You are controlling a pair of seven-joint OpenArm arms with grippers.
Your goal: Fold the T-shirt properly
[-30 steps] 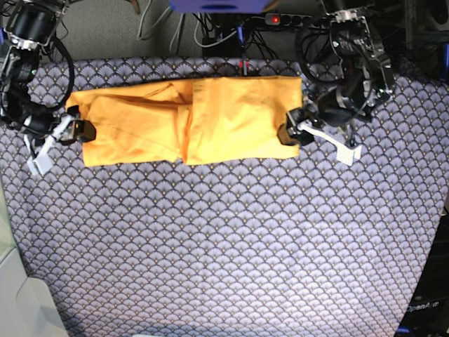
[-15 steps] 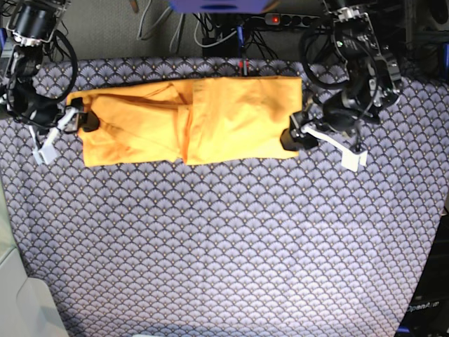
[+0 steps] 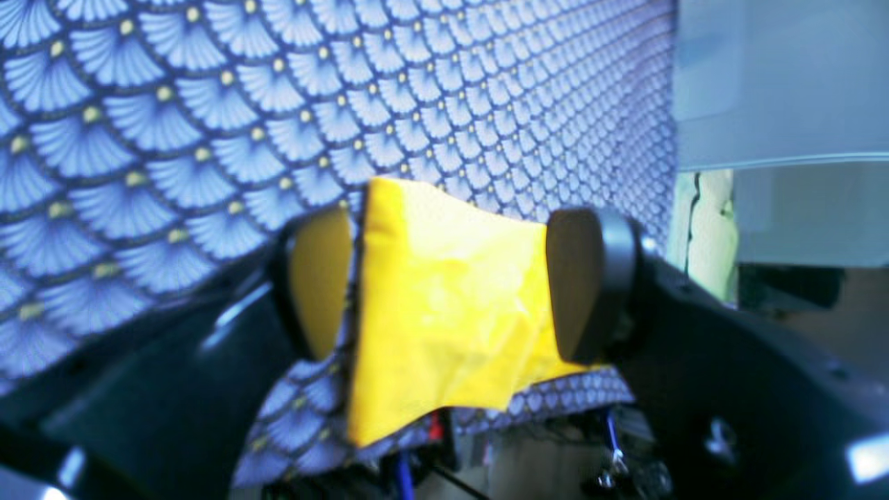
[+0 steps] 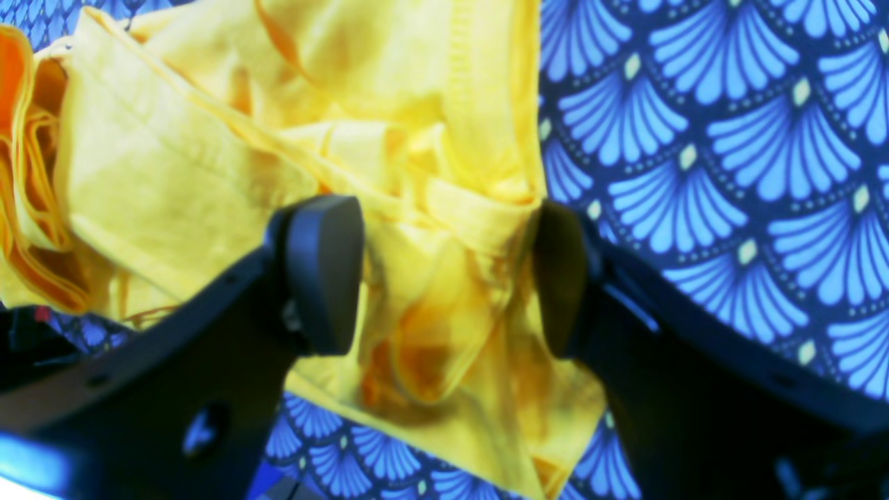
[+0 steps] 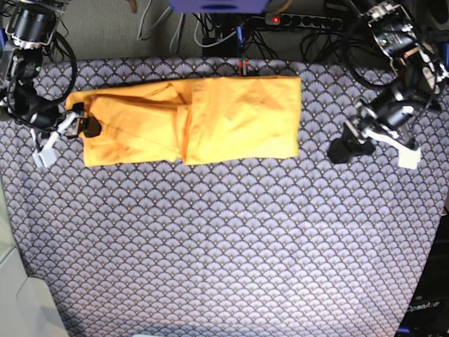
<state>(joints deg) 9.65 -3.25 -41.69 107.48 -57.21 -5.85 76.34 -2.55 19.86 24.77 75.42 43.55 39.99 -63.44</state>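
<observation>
Base view looks straight down; both close wrist views share its T-shirt [image 5: 189, 121].

T-shirt [image 4: 208, 160] cropped by right-wrist frame edges, folds blurred

The plain yellow-orange T-shirt [image 5: 189, 121] lies on a blue-grey cloth [image 5: 231, 239] patterned with scalloped fans.

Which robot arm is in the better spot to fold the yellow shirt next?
The right one, probably. Its open pincer sits at the T-shirt end, cloth between its fingers; the left pincer is off over the patterned cloth.
</observation>
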